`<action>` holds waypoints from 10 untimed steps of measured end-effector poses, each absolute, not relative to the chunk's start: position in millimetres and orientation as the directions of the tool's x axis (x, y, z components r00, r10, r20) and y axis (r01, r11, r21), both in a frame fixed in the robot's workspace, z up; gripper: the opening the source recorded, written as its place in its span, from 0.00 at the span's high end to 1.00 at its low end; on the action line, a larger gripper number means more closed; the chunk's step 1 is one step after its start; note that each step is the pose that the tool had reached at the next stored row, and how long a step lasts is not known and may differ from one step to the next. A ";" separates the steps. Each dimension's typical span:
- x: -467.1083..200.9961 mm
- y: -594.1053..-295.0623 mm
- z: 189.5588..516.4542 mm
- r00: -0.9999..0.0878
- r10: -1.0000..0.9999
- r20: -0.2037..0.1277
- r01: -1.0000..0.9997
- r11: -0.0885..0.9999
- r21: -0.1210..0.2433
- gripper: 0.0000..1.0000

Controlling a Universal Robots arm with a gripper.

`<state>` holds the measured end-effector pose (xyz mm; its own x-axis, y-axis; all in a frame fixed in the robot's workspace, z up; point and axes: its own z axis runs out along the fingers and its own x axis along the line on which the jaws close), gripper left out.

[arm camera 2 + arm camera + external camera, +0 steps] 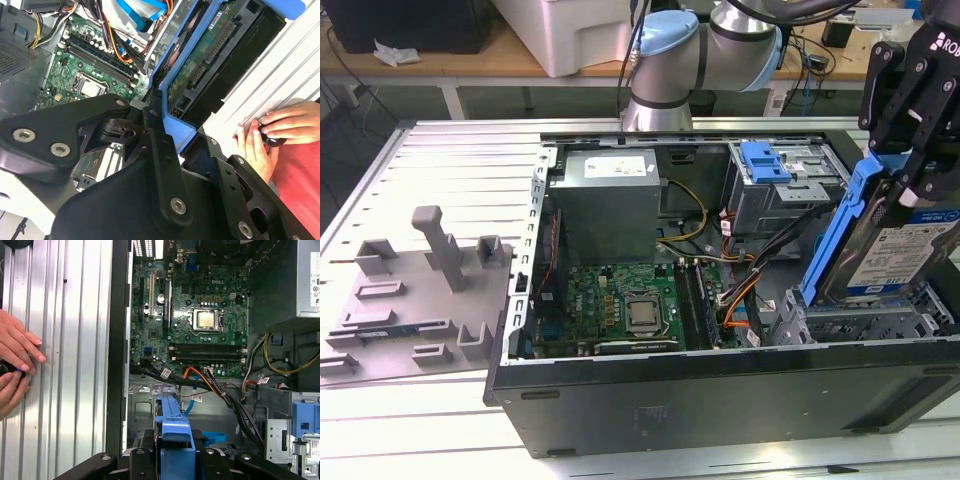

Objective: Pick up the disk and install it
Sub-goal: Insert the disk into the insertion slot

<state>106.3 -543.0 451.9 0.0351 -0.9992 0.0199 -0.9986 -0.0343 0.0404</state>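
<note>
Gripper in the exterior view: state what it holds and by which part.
The gripper holds the disk by the upper end of its blue plastic frame; the disk stands tilted over the open computer case.

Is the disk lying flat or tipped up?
Tipped up: in the exterior view the disk stands steeply tilted, its top end held by the tool, lower end at the drive bay.
</note>
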 end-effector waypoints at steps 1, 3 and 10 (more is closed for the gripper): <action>106.3 -543.0 451.9 0.035 -0.999 0.019 -0.999 -0.034 0.040 0.63; 106.2 -543.0 451.9 0.035 -0.999 0.015 -0.999 -0.034 0.040 0.63; 106.2 -543.1 451.7 0.035 -0.999 0.014 -0.999 -0.034 0.040 0.63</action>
